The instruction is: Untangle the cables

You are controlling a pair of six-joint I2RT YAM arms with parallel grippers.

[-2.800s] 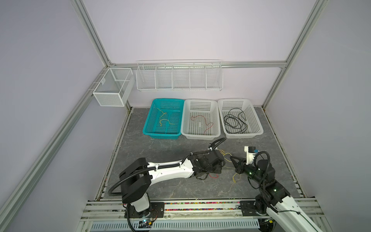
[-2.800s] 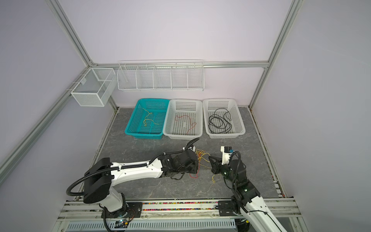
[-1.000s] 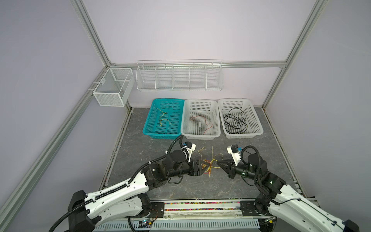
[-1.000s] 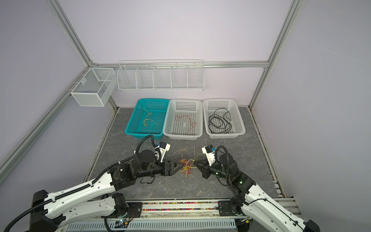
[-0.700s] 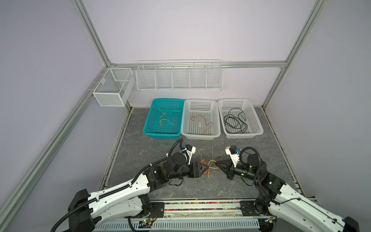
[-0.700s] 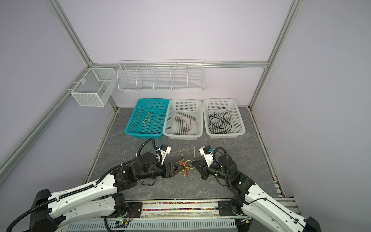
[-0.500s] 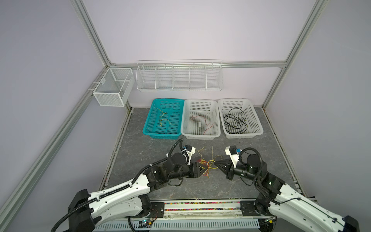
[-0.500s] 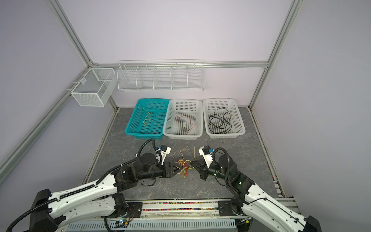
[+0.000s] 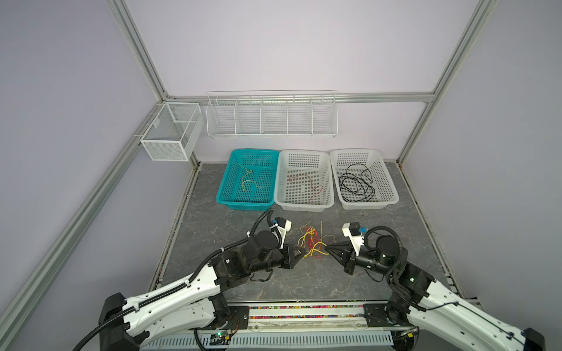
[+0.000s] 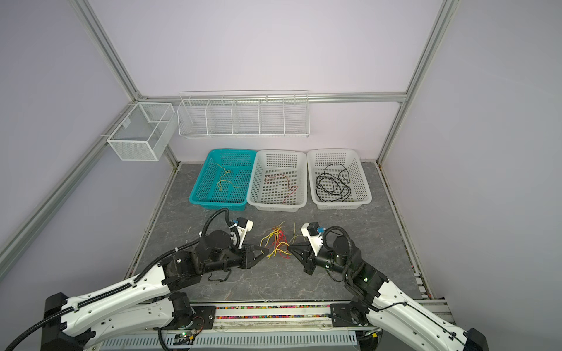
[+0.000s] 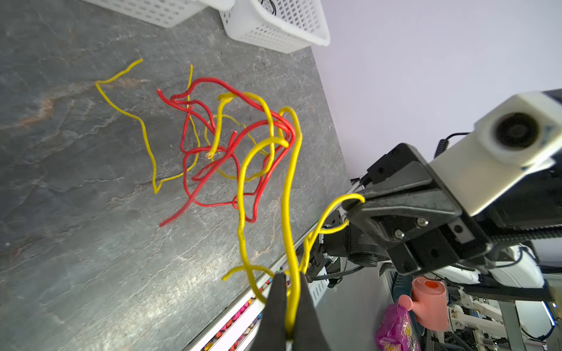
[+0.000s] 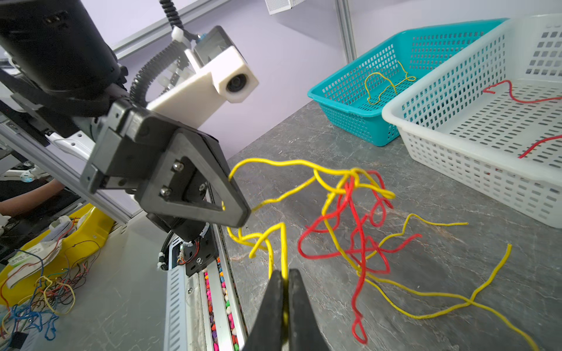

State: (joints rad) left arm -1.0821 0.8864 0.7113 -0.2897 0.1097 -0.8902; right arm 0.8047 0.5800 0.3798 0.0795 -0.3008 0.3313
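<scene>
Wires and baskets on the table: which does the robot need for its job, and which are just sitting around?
For the job:
tangle of red and yellow wires; left fingers and right fingers, each shut on a yellow wire; teal basket, middle white basket, right white basket, holding sorted wires.

Just sitting around:
wire wall rack; mesh wall box; pink watering can beyond the table.

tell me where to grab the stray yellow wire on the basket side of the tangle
Grip the stray wire near its free tip, coming straight down on the side toward the baskets. That end lies alone on bare table, so closing across it should not catch the tangle, which it joins farther in.
</scene>
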